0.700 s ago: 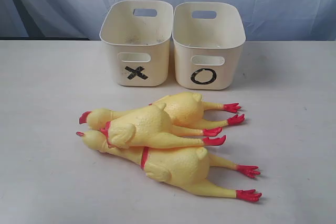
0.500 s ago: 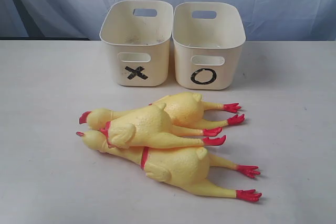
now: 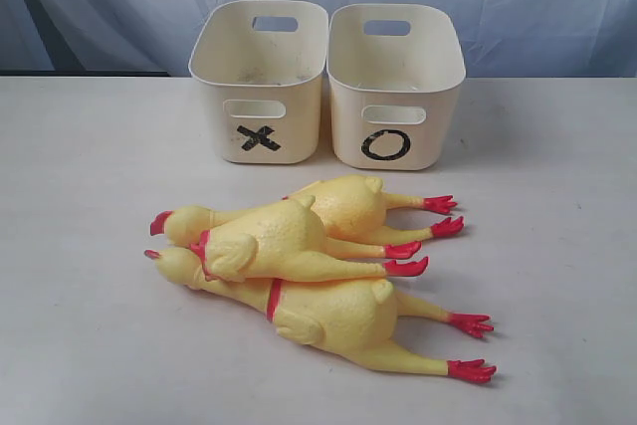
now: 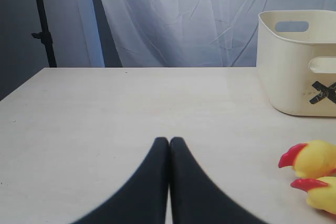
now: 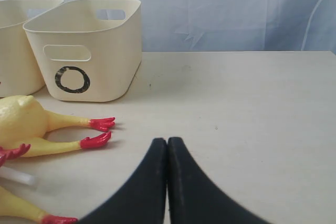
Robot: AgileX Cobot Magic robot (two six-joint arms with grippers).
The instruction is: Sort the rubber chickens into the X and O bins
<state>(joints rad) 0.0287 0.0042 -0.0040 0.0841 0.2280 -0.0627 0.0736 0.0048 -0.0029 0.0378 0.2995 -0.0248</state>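
Exterior, bins: X bin [image 3: 224, 136] left, O bin [image 3: 430, 131] right, side by side.
Exterior, rubber chickens [image 3: 299, 246]: piled on table [image 3: 80, 206] before the bins.
Left wrist, left gripper [image 4: 169, 142]: pressed closed, empty, away from rubber chickens.
Right wrist, right gripper [image 5: 167, 142]: pressed closed, empty.

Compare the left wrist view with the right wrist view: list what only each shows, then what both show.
Left wrist only: the black X, chicken heads with red combs, a dark stand, and the shut left gripper. Right wrist only: the O bin, red chicken feet, and the shut right gripper. Both: the X bin, the table and the pale curtain.
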